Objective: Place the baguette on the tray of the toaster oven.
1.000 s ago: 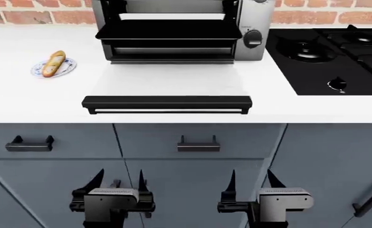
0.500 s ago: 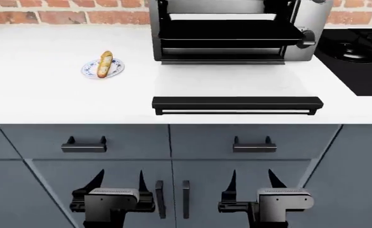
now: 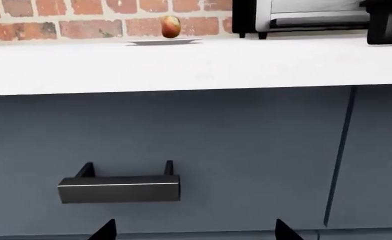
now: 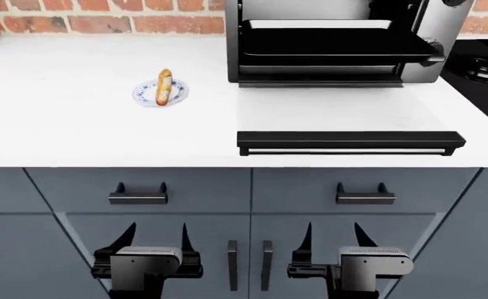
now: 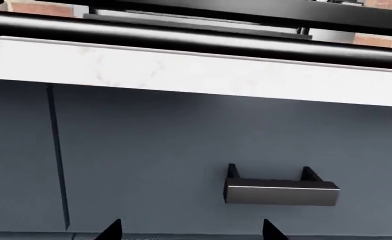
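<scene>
The golden-brown baguette lies on a small blue-and-white plate on the white counter; it also shows far off in the left wrist view. The toaster oven stands open at the back, its black tray slid out above the lowered glass door with the bar handle. My left gripper and right gripper are both open and empty, held low in front of the grey cabinets, well below the counter.
A brick wall runs behind the white counter. A black gas hob sits to the right of the oven. Grey drawers with bar handles and cabinet doors are right before the grippers.
The view has shifted left: the oven, plate and baguette have slid to the right in the head view. Both grippers keep the same open pose.
</scene>
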`<state>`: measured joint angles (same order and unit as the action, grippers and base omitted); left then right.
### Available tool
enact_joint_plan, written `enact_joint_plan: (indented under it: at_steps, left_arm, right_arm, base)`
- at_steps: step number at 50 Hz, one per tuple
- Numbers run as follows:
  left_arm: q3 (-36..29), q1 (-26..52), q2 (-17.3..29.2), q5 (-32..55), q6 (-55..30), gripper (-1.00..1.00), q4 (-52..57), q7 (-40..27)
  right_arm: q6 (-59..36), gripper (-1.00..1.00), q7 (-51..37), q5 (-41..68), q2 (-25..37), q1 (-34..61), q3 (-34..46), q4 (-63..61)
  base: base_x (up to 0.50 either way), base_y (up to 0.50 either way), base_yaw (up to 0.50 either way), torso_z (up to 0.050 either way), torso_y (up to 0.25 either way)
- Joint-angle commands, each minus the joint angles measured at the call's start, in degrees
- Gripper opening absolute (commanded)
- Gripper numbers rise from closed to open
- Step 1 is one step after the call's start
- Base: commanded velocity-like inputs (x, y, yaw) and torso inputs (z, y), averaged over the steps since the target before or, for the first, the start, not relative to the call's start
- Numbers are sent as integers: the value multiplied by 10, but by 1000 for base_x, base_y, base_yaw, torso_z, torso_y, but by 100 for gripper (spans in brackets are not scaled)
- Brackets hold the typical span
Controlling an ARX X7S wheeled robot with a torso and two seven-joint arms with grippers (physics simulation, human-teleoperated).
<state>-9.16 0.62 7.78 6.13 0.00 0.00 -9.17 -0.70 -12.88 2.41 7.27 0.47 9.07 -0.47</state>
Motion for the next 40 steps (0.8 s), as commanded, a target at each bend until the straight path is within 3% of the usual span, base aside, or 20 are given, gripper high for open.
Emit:
enact_joint_plan:
  at_steps: [1, 37, 40]
  left_arm:
    - [-6, 1, 4, 2, 2, 100, 0, -7]
    - [-21, 3, 16, 8, 2, 100, 0, -22]
    - [-17, 3, 13, 16, 10, 100, -3, -24]
  right_arm:
    - [-8, 100, -8, 6, 4, 1, 4, -3]
    - [-18, 100, -21, 19, 17, 3, 19, -6]
    - [-19, 100, -22, 21, 18, 3, 20, -7]
  base:
    - [0, 0, 0, 50, 0]
    - [0, 0, 0, 50, 0]
    - [0, 0, 0, 0, 0]
